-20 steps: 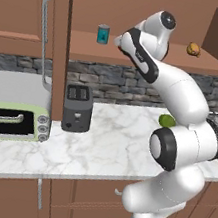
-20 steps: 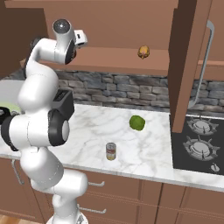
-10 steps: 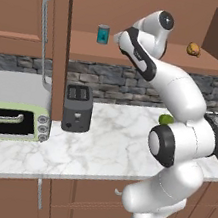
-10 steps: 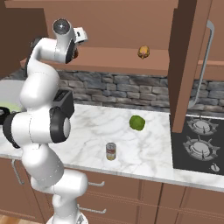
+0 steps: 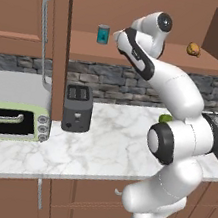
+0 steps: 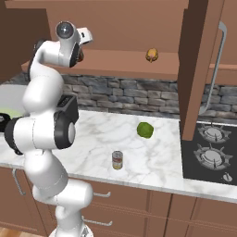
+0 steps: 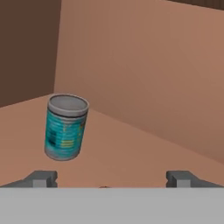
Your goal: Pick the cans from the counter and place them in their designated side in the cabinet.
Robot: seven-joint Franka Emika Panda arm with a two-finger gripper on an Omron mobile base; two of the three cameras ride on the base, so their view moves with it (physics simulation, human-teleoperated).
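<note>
Your gripper [image 7: 112, 178] is up at the cabinet shelf [image 5: 156, 56] with its fingertips spread wide and nothing between them, and across the last second the arm has barely shifted beside the teal-blue can [image 7: 65, 127], so I'd judge 1 can is already delivered there. The cream-yellow can [image 6: 117, 160] stands upright on the counter [image 6: 92, 139] near the green fruit [image 6: 145, 130] — that's your next pick. Both labels are too blurred to read

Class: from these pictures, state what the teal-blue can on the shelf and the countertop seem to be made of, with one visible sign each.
Teal-blue cylindrical can: probably metal, given its dull grey rimmed lid; the printed wrap looks matte. White grey-veined countertop: apparently marble or an imitation, smooth.
</note>
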